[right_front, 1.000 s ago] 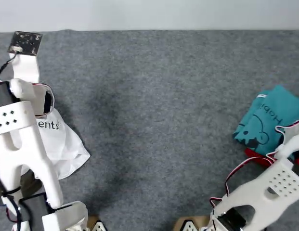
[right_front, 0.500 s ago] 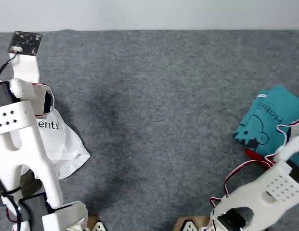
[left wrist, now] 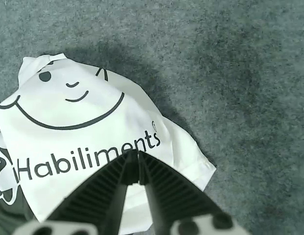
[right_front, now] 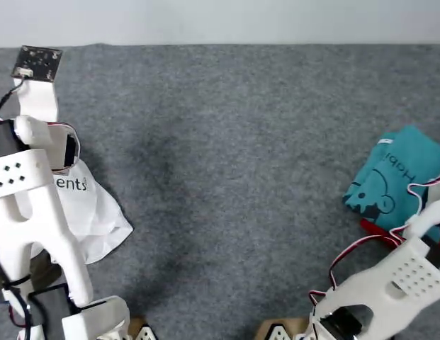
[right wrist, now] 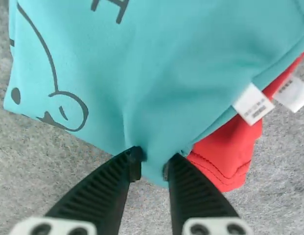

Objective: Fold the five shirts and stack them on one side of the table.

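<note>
High: grey felt tabletop (right_front: 227, 142), pale wall (right_front: 220, 21) at the far edge. White shirt (right_front: 99, 219) near left; teal shirt (right_front: 393, 177) on red shirt (right_front: 379, 232), right edge.
Left wrist: left gripper (left wrist: 137, 164) closed, tips above white shirt, can't tell if it has cloth.
Right wrist: right gripper (right wrist: 152, 164) nips teal shirt's edge. Suggest a low lift so the red shirt isn't dragged.

Shirts partly covered
Red shirt (right wrist: 230, 156) lies mostly under the teal shirt (right wrist: 142, 73); the left arm (right_front: 35, 212) covers part of the white shirt (right_front: 99, 219) by the tabletop's (right_front: 241, 177) left edge.
</note>
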You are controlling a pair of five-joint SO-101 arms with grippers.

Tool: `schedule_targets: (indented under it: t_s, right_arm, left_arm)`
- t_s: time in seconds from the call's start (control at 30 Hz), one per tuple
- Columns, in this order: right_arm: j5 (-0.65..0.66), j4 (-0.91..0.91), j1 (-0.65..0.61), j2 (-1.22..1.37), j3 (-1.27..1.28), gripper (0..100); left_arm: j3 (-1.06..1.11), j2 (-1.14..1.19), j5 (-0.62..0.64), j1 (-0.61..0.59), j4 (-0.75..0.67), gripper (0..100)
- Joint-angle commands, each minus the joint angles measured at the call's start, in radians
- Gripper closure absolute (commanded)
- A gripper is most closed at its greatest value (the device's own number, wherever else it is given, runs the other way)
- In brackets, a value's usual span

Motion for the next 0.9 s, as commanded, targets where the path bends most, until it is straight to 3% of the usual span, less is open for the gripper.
schedule_targets:
  t_s: [0.0, 0.43, 0.57, 0.87]
  right_arm:
    - [-0.005, 0.041, 0.033, -0.004, -0.061, 86.3]
    - [-0.005, 0.039, 0.045, 0.165, -0.061, 85.0]
    - [0.072, 0.035, 0.045, 0.159, -0.081, 98.6]
    - [0.18, 0.036, 0.101, 0.119, -0.252, 98.9]
  left_arm:
    - [-0.004, -0.035, 0.002, 0.011, 0.018, 100]
    - [-0.004, -0.035, 0.002, 0.012, 0.018, 100]
    - [-0.004, -0.035, 0.002, 0.012, 0.018, 100]
    - [-0.002, -0.035, 0.002, 0.012, 0.018, 100]
